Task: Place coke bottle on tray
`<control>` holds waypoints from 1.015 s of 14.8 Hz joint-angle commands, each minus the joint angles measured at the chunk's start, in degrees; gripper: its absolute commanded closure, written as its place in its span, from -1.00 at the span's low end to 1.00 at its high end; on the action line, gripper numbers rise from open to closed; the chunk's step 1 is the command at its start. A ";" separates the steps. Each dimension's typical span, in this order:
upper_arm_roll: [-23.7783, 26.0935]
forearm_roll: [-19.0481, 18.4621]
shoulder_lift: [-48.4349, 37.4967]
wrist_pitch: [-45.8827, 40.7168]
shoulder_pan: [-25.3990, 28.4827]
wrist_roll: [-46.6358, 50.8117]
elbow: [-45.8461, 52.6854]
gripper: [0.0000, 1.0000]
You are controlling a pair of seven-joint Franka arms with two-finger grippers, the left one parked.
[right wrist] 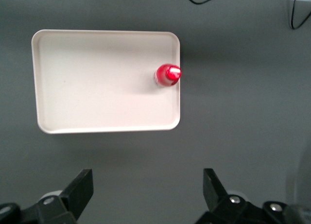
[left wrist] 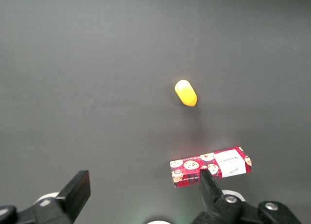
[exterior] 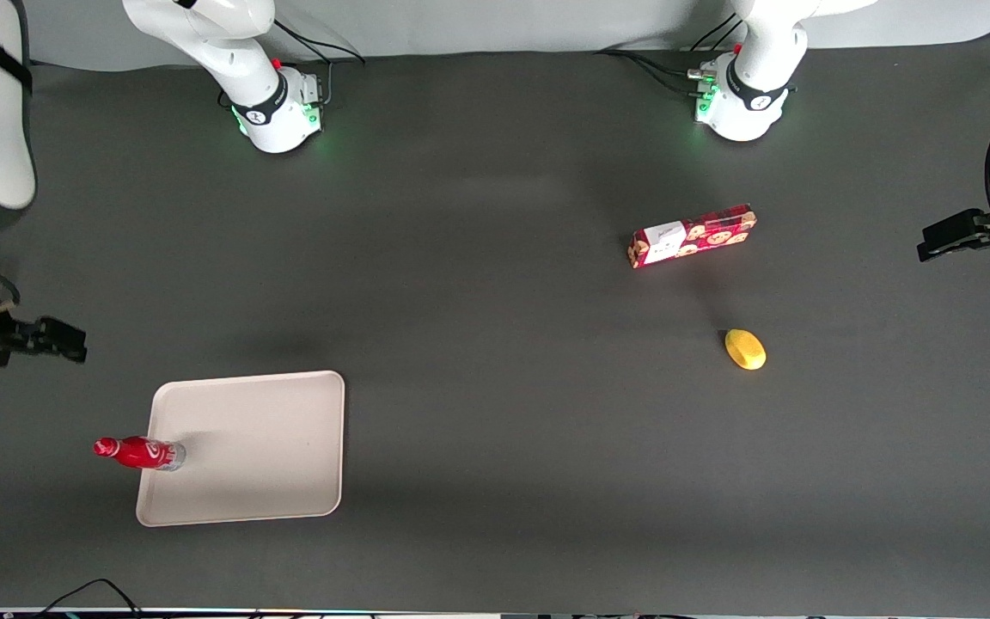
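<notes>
Front view: my end effector (exterior: 52, 337) hangs open and empty at the tabletop (exterior: 495, 413) edge; bottle (exterior: 138, 452) stands on the tray (exterior: 254, 447); cookie box (exterior: 693, 235) and lemon (exterior: 745, 349) lie well apart.

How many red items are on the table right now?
2. The coke bottle stands upright on the tray, at its edge toward the working arm's end. The cookie box lies on the table toward the parked arm's end. The gripper hangs open above, holding nothing.

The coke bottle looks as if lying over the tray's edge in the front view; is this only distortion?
Likely: in the front view the coke bottle leans outward over the tray rim; in the right wrist view it stands upright on the tray, casting a soft shadow. The gripper hangs open, apart.
</notes>
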 commanded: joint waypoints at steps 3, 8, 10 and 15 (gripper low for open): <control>-4.75 3.25 -19.06 -2.91 5.20 4.51 -17.01 -1.00; -7.14 8.80 -20.39 -4.24 6.96 4.77 -16.93 -1.00; -7.14 8.97 -20.22 -4.24 7.15 4.95 -16.93 -1.00; -7.23 8.89 -20.04 -4.24 7.15 4.77 -17.02 -1.00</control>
